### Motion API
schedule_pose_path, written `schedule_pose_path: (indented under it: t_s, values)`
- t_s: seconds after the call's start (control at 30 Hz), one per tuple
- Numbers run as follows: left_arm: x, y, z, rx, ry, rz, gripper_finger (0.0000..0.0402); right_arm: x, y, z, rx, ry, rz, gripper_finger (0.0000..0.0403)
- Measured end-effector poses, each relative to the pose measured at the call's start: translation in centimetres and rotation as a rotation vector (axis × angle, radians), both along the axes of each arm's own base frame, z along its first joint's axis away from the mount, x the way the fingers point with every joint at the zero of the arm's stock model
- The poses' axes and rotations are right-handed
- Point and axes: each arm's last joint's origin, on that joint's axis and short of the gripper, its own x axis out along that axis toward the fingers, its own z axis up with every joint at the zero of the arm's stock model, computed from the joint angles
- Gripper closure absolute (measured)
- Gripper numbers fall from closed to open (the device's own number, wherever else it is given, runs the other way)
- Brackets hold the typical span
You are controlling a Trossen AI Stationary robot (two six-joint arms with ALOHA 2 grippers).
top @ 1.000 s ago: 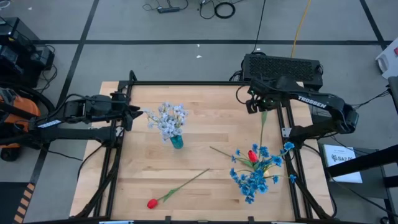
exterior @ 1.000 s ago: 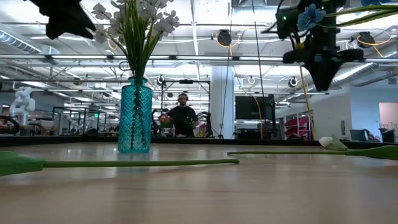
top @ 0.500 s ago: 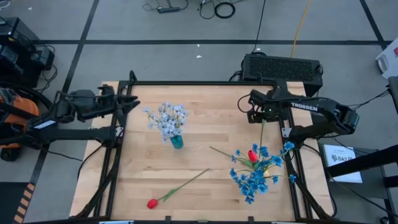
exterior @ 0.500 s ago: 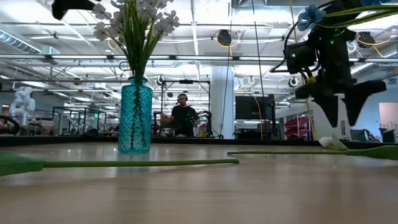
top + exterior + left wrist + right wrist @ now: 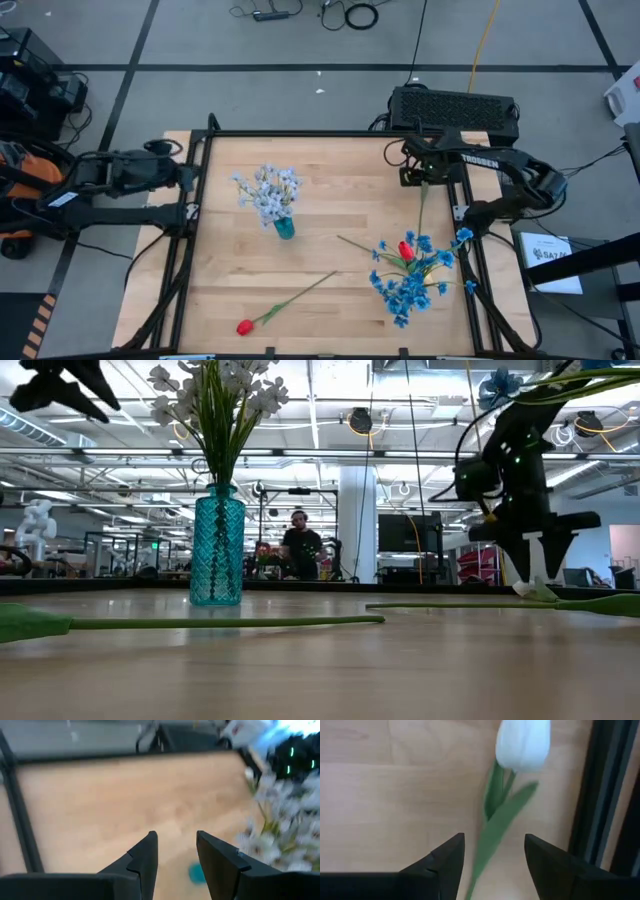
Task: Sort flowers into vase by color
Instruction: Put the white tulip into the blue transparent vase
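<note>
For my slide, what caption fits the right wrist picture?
Open right gripper poised over a white tulip lying on the wooden table.

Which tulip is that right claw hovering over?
The white tulip by the table's right rail. The open right gripper straddles its stem; both red tulips lie farther off.

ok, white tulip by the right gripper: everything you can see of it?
The white tulip has a closed, smooth white bud, a thin green stem and a long green leaf, plastic-looking. It lies flat on the wooden table near the right frame rail, stem running toward the blue flower pile. The right gripper hangs open over the stem; contact isn't visible.
</note>
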Motion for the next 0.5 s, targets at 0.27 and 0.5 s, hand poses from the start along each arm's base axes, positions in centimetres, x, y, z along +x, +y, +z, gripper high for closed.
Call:
schedule_pose_path:
  t_s: [0.27, 0.5]
  values:
    - [2.3, -0.3, -3.1, -0.234, 0.081, -0.104, 0.0261, 0.1, -1.5, -3.3, 0.077, 0.067, 0.014, 0.0236]
    - [3.9, -0.4, -5.8, -0.282, 0.146, -0.174, 0.0261, -0.2, -0.9, -4.9, 0.088, -0.021, 0.01, 0.0307]
